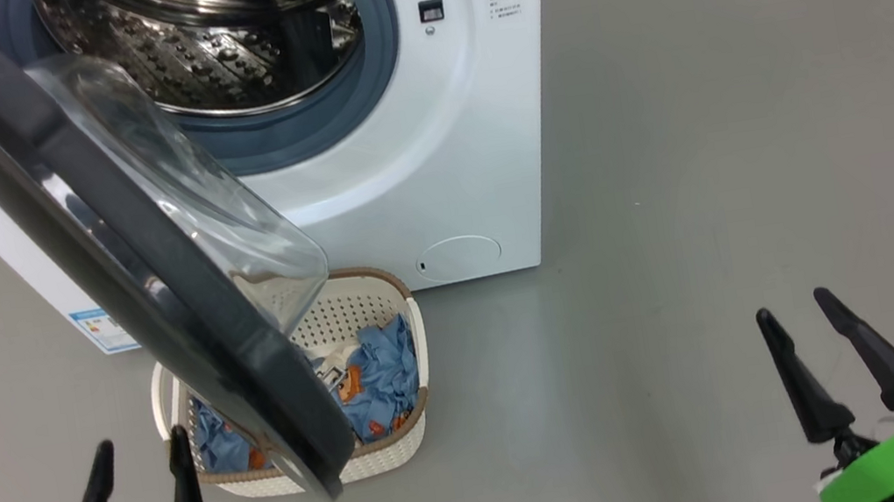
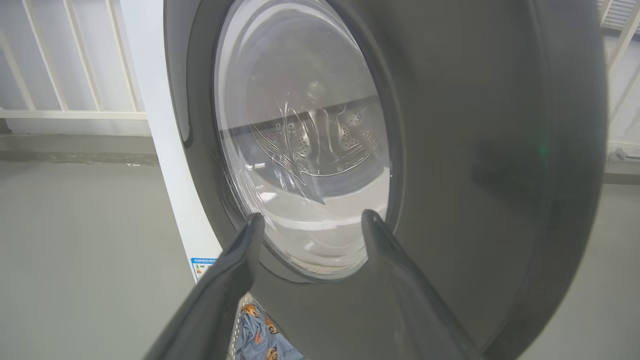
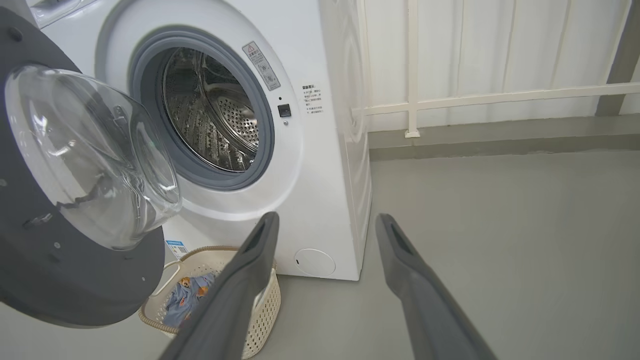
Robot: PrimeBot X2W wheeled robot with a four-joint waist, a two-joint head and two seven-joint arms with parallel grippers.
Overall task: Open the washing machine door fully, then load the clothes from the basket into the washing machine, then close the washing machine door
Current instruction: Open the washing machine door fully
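Washing machine door [image 1: 154, 304]: part-way open. It is hinged on the robot's left side of the opening, and its free edge points back toward the robot. By my reading it is not fully swung, so step one is unfinished.

Basket [image 1: 389, 459]: on the floor [image 1: 671, 209] just in front of the washing machine [image 1: 419, 184], directly under the door's lower edge. The clothes [image 1: 380, 367] lie inside it, blue with orange print. From the head view the door hides the middle of the basket. The drum [image 1: 220, 37] looks bare of clothes as far as it shows.

Left hand [image 1: 140, 438]: fingers spread wide, holding nothing. It sits low on the outer side of the door, near the free edge and apart from it. In the left wrist view its fingers [image 2: 220, 280] frame the round window from outside. How close they stand to the door I cannot tell.

Right hand [image 1: 792, 306]: also spread and empty. It is well apart to the right, on the side the glass bowl [image 3: 85, 150] bulges toward.

Relation that matters: the door lies ahead and slightly right of the left hand, and its plane runs from the machine toward the robot. The rest of the swing goes leftward, toward the left hand's side.

Judgement:
- The left hand is much the nearer, but it faces the outer face, and a push there would close the door.
- It would likely need to catch the free edge and draw it leftward.
- Otherwise the farther right hand could push from the inner side.
- Until the door clears, the basket stays awkward to reach from above.
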